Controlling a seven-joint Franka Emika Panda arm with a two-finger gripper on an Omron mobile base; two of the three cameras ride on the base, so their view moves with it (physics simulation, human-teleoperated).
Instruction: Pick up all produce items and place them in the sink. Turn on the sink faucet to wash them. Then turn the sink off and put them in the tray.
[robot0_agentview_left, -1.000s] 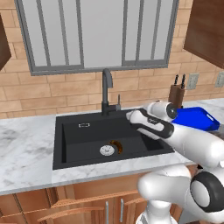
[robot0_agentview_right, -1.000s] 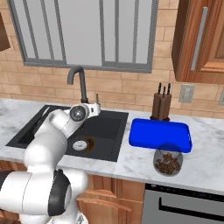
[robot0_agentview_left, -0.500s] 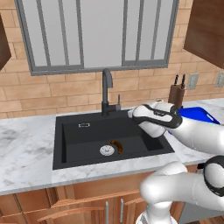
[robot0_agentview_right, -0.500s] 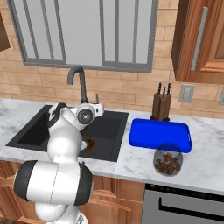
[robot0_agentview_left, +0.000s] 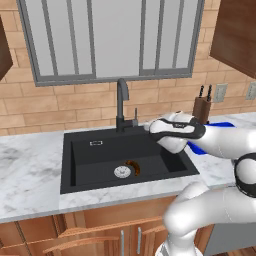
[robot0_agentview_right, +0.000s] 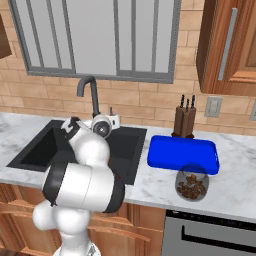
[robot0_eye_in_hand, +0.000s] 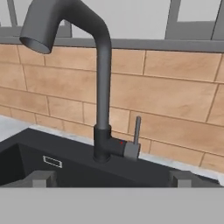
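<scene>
- A white marble tabletop (robot0_agentview_left: 30, 170) runs under a brick wall (robot0_agentview_left: 75, 102) and a grey-framed window (robot0_agentview_left: 110, 40), with wood cabinets (robot0_agentview_right: 225, 45) at 2 o'clock.
- The dark curved banana (robot0_agentview_left: 134, 167) lies in the black sink (robot0_agentview_left: 90, 165) just beside the silver drain (robot0_agentview_left: 122, 172), at the drain's 3 o'clock, long axis running from 12 to 6.
- The faucet (robot0_eye_in_hand: 103, 87) stands upright, its spout toward 9 o'clock in the hand view and its thin lever (robot0_eye_in_hand: 136, 130) vertical.
- The gripper (robot0_eye_in_hand: 111, 178) is released, fingertips (robot0_eye_in_hand: 41, 178) wide apart and near the lever.
- The blue tray (robot0_agentview_right: 183, 154) sits at the sink's 3 o'clock.

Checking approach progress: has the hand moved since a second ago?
Yes. In the left base view the hand has shifted and turned a little, staying beside the faucet lever.
</scene>
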